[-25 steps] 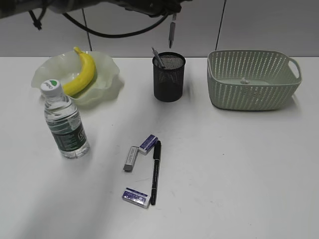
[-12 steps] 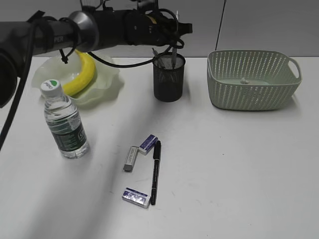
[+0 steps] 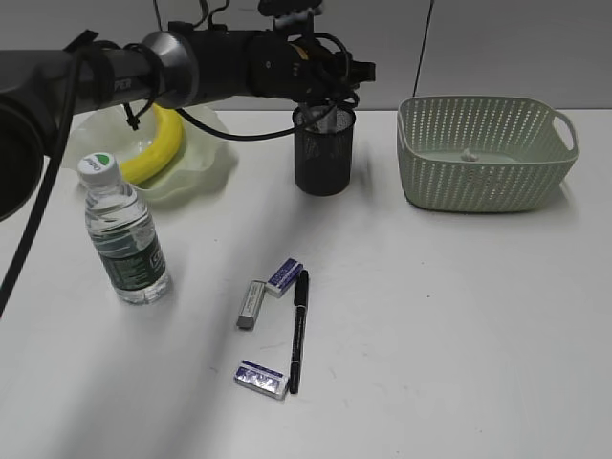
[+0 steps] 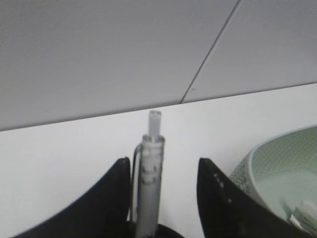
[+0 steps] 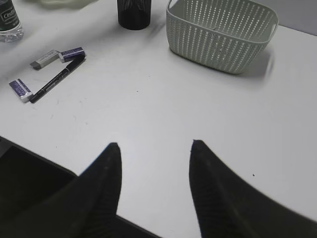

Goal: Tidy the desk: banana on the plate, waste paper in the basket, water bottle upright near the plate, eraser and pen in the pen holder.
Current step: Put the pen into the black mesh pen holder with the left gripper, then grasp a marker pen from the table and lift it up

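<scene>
Black mesh pen holder (image 3: 324, 148) on counter (image 3: 430, 316), left hand (image 3: 330, 86) now lower over it. Left wrist: spread wide around grey pen (image 4: 150, 188). Right wrist: right hand (image 5: 153, 148) open, empty.

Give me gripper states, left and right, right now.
Left gripper: fingers apart, a grey pen standing between them over the pen holder; grip cannot be told.
Right gripper: open, empty, above the desk.

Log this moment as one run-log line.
left gripper: over pen holder, grey pen between open fingers | right gripper: open, idle | black pen: on desk
</scene>
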